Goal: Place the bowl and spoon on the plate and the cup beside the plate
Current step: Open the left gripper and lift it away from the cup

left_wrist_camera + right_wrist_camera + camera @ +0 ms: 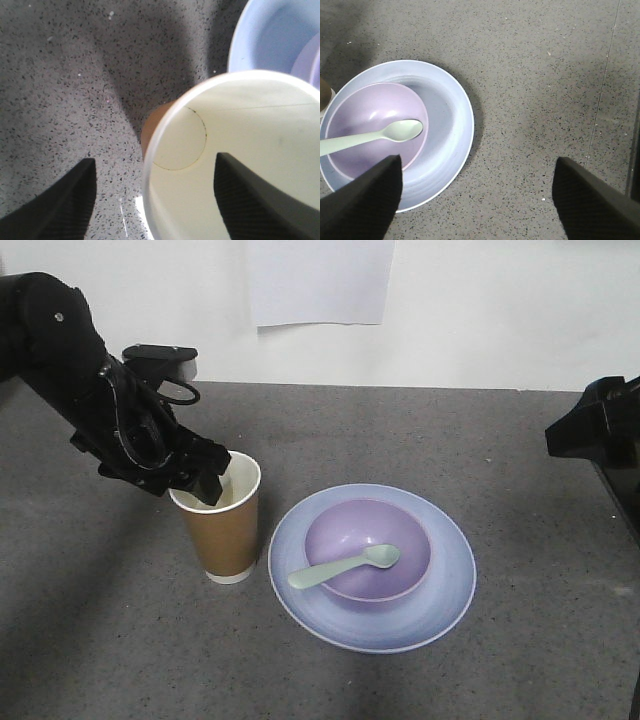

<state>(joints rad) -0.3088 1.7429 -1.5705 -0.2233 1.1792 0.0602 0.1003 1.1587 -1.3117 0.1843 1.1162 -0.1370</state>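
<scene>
So your left gripper [205, 478] straddles the cup [222, 525] rim, one finger inside, one outside, jaws spread and not clamped; cup stands upright just left of the plate [445, 585], not touching; right gripper [475, 192] hangs wide, empty, right of plate.

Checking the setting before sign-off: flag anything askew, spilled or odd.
Nothing spilled or damaged. The cup stands upright beside the plate, with the left gripper straddling its rim, one finger inside. The spoon lies across the bowl, handle overhanging the rim. The bowl sits off-centre on the plate.
</scene>
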